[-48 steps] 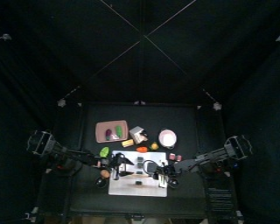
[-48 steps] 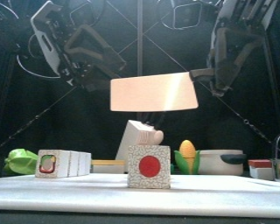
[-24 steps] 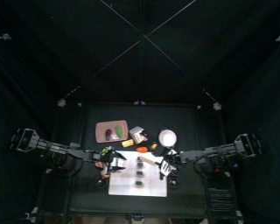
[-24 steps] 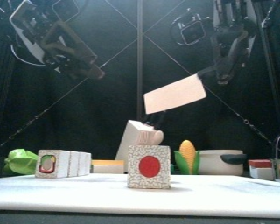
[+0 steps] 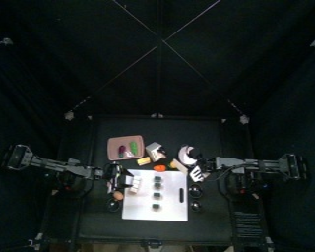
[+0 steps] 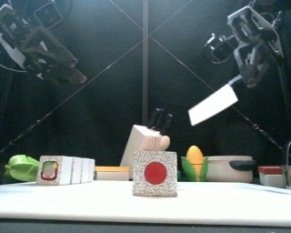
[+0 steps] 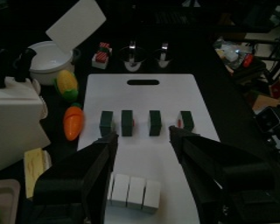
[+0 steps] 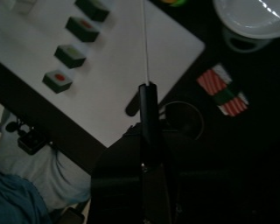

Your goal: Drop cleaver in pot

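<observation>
The right gripper (image 6: 240, 76) is clamping the cleaver (image 6: 213, 105) by its handle, blade slanting down and away from the jaws, edge-on in the wrist view. The pot (image 8: 261, 15) is lying beside the blade. The left gripper (image 7: 142, 150), jaws spread and empty, is hanging farther off.

Mostly matt plastic and smooth pale surfaces

The broad pale cleaver blade (image 6: 213, 106) looked smooth and matt; the round pinkish-white pot (image 8: 257, 16) showed a glossy rim; the flat white cutting board (image 7: 145, 131) appeared smooth plastic; the black claw (image 7: 146, 166) looked matt plastic.
</observation>
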Robot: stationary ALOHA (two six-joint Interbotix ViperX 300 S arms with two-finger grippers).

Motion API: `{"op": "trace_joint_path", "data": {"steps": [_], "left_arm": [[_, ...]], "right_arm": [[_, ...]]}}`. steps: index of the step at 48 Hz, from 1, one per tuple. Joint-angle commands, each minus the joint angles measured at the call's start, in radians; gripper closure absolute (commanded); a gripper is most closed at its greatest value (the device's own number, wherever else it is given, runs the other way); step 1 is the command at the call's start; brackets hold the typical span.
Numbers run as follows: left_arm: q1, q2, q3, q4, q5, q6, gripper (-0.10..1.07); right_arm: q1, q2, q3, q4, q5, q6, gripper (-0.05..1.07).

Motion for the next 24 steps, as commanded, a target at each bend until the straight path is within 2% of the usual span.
{"op": "trace_joint_path", "data": {"steps": [1,12,24], "left_arm": [[0.002,-0.005,-0.009,0.0,-0.003,0.002,0.11],[0.005,-0.003,-0.002,0.002,-0.003,0.005,0.11],[0.017,-0.003,0.009,0.003,-0.003,0.005,0.11]], "right_arm": [[-0.084,-0.052,0.023,0.0,0.006,0.005,0.72],[-0.253,-0.06,0.13,0.0,-0.005,-0.014,0.72],[-0.307,-0.014,0.152,0.002,-0.054,-0.083,0.72]]}}
